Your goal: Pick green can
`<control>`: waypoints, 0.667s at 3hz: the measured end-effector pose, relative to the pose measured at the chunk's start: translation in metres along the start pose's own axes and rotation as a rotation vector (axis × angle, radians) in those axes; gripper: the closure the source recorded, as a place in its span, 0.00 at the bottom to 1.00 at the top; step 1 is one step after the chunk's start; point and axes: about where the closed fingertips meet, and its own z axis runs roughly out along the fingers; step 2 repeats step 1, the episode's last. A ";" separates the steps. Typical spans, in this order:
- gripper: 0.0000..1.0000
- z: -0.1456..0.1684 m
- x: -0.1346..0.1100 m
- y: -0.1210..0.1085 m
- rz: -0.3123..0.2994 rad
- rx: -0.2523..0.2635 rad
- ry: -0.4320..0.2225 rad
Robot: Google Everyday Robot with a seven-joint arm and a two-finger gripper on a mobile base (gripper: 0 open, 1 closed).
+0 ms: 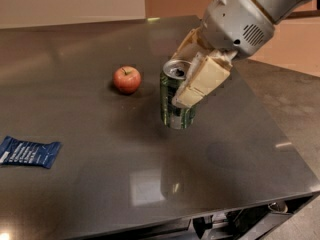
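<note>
Green can (176, 115) upright at frame centre: dark glossy cylinder, silver top with pull-tab opening. At far left, flat crinkled blue packet (27, 152) on the dark, reflective table (90, 194). Right of that, round red apple (126, 79), near the can but apart. Gripper (179, 79) reaching in from upper right, cream blocky fingers (202, 81) clamped on the can, one across its front, one behind. Its base is off the table. Open surface in front; table edge near on the right.
</note>
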 end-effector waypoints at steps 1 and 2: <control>1.00 0.000 0.000 0.000 0.000 0.001 0.000; 1.00 0.000 0.000 0.000 0.000 0.001 0.000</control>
